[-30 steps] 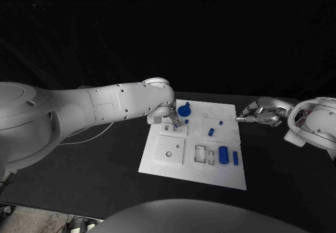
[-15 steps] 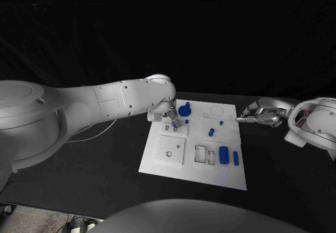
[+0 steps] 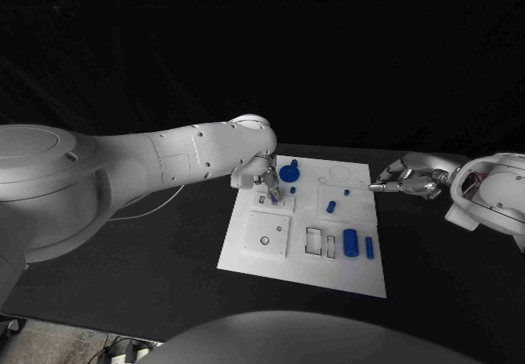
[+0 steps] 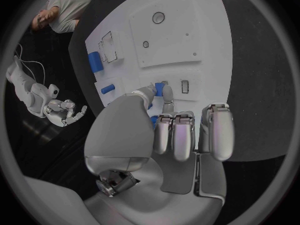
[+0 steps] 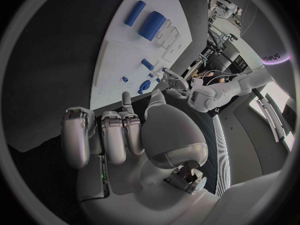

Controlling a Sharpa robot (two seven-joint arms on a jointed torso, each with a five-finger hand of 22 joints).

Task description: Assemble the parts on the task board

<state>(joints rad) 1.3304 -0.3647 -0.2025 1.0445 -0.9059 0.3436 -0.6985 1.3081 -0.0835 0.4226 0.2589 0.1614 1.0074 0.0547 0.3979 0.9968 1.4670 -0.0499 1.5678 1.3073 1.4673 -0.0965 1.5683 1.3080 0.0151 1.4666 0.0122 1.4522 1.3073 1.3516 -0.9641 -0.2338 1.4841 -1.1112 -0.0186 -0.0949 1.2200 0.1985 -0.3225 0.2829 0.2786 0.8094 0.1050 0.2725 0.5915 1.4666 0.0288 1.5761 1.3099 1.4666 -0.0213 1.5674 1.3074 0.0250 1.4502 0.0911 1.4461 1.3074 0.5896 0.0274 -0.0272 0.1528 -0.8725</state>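
The task board [image 3: 252, 250] lay in the middle of the black table [image 3: 131, 258], a white plate with its long side running near to far. The left hand [image 3: 260, 180] hovered over the board's far left part, and the left wrist view showed a small blue part [image 4: 159, 89] pinched at its fingertips, just above a raised block with small slots [image 4: 185, 86]; the other fingers were curled in beside it. The step in hand looked like seating that small part into one of those slots. The next move would call for lining the part up with the slot and pressing it straight down, as a slight tilt could jam it. The right hand [image 3: 407, 180] hung off the board's far right edge over the table, fingers loosely curled and holding nothing that could be seen. As for the recesses on the board, the large square plate [image 3: 267, 232] at the near left had a small and a larger round hole, and both appeared unfilled. The rectangular outlines [image 3: 321, 242] beside it also looked unfilled. To their right lay the large blue cylinder [image 3: 349, 242] and a slimmer blue bar [image 3: 369, 247], both loose on the surface. Farther off stood a blue knob [image 3: 287, 173] just beside the left hand, a short blue peg [image 3: 331, 205] and a tiny blue stud [image 3: 346, 192].
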